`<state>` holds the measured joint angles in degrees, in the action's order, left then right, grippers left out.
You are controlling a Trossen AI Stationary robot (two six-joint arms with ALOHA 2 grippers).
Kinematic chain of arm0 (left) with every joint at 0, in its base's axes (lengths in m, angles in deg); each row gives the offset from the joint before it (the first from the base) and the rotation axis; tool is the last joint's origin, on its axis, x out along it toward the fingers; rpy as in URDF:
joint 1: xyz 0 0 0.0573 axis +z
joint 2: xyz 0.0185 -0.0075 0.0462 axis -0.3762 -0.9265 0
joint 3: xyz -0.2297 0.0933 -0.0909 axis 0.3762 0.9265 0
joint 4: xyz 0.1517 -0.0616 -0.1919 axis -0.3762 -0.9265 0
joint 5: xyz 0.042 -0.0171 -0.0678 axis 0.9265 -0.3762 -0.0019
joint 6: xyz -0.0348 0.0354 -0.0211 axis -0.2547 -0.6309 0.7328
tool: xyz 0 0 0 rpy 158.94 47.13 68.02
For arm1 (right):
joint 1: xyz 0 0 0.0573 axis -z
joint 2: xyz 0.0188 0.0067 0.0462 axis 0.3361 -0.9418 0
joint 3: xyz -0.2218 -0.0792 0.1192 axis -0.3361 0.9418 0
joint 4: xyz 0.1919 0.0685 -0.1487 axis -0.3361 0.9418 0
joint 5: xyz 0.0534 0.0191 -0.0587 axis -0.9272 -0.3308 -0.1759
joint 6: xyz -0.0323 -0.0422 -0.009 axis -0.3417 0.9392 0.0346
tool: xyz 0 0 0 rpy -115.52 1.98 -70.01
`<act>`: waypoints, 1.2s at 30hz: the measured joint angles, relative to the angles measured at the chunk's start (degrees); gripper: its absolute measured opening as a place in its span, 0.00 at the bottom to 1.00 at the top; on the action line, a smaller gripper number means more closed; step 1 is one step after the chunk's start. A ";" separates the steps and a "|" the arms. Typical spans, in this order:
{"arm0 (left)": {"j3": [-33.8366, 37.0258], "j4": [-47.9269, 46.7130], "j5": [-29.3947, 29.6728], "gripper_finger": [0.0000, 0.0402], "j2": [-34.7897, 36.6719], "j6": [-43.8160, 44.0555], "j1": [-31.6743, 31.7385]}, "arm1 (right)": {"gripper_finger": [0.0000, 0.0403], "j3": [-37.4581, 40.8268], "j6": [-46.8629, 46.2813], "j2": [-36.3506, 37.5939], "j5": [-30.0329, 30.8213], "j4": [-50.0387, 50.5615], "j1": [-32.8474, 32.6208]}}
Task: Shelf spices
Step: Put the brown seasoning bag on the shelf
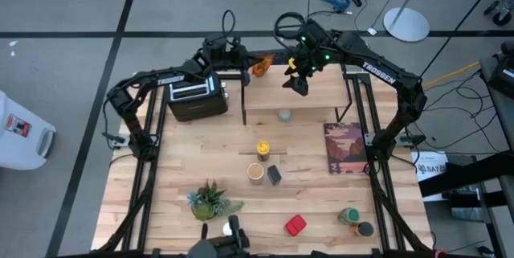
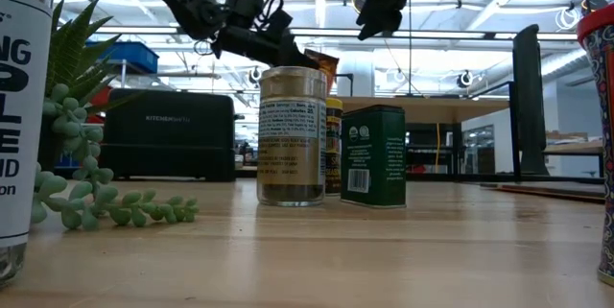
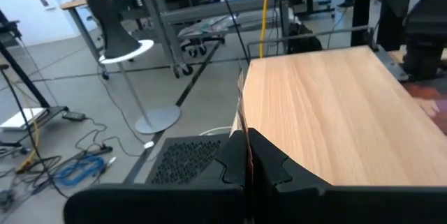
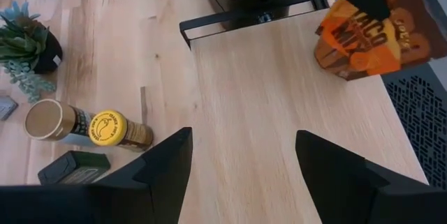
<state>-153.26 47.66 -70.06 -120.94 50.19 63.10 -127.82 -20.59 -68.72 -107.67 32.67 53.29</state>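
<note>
The shelf (image 1: 321,97) stands at the table's far side, with a grey-capped shaker (image 1: 284,115) upright on the table near the plank's near edge. My left gripper (image 1: 247,67) is shut on an orange seasoning packet (image 4: 367,35) over the shelf's far left corner. My right gripper (image 4: 241,161) hovers open above the plank's middle, touching nothing. On the table stand a yellow-lidded jar (image 1: 263,147), a tan-lidded jar (image 1: 255,171), a dark tin (image 1: 274,174), a red tin (image 1: 295,225) and an amber jar (image 1: 349,215). My left gripper pinches the orange packet between its two shut fingers (image 3: 269,165), which reach in from the table's left. In the left wrist view the packet shows edge-on, its thin edge (image 3: 240,116) rising from between them. It hangs upright over the plank; whether its lower edge touches the plank, I cannot tell.
A black toaster (image 1: 197,97) stands left of the shelf, under my left arm. A small potted plant (image 1: 210,200) sits near the near edge, and a flat picture book (image 1: 345,147) lies to the right. Much of the plank (image 4: 279,112) is bare.
</note>
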 joint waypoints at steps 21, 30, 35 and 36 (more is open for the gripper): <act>0.00 -3.52 -1.74 0.05 -0.48 0.15 2.39 | 0.60 0.00 0.07 0.00 0.01 0.19 -0.02; -0.13 -6.38 -2.50 0.10 -0.44 -0.20 3.17 | 0.60 0.00 -0.02 0.00 0.04 -0.04 0.00; -0.11 -5.88 -2.87 0.11 -0.50 -0.27 3.04 | 0.60 0.02 -0.03 0.00 0.07 -0.12 0.00; -0.09 -5.87 -3.10 0.11 -0.51 -0.27 3.01 | 0.60 0.02 -0.02 0.00 0.07 -0.15 -0.01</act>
<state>-153.35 41.79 -73.16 -121.45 49.93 66.11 -127.80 -20.61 -68.72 -107.60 32.52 53.28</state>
